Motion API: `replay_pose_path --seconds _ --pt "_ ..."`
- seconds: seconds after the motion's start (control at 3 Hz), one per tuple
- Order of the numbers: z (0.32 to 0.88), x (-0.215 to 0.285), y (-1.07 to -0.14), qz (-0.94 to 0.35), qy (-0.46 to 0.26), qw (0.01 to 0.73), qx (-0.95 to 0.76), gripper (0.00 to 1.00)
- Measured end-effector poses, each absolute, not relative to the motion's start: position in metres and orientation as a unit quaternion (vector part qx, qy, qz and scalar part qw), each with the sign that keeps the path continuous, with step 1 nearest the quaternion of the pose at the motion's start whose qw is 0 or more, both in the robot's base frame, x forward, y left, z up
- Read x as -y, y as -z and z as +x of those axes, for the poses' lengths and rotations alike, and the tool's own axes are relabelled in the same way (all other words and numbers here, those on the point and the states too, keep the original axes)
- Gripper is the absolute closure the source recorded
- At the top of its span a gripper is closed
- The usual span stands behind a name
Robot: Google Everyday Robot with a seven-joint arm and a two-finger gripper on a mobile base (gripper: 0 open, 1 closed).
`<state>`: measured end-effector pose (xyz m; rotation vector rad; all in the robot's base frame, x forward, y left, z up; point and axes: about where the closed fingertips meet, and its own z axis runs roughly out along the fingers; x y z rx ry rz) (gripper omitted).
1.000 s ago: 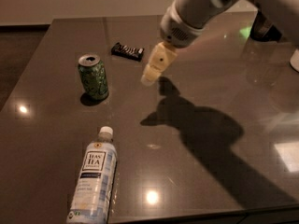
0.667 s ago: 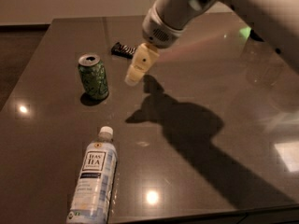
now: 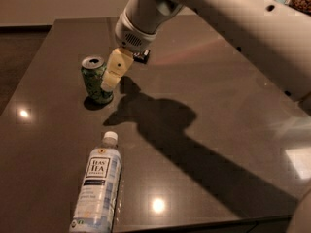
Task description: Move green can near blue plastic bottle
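The green can [image 3: 95,79] stands upright on the dark table [image 3: 218,110], left of centre, with its silver top showing. The blue plastic bottle [image 3: 98,185] lies on its side near the front edge, white cap pointing toward the can. My gripper [image 3: 112,76] hangs from the white arm [image 3: 204,8] and sits right beside the can's right side, overlapping it in view. Only one cream finger [image 3: 115,68] shows.
A flat dark snack bar [image 3: 141,56] lies behind the gripper, mostly hidden by the wrist. The arm's shadow falls across the table's middle. The table's left and front edges are near the can and bottle.
The arm has swung left and down, bringing the gripper from right of the snack bar to right beside the can. The can and bottle have not moved.
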<state>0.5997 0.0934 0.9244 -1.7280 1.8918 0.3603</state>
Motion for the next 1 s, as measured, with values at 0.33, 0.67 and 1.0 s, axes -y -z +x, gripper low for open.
replay_pose_path --seconds 0.33,0.67,1.0 --pt "0.596 -0.114 -0.916 -0.655 -0.149 0.265 -0.692 0.0" --pt "0.587 -0.133 -0.909 -0.667 -0.164 0.257 -0.68 0.0" --pt "0.582 -0.144 -0.907 -0.676 -0.171 0.251 -0.671 0.2"
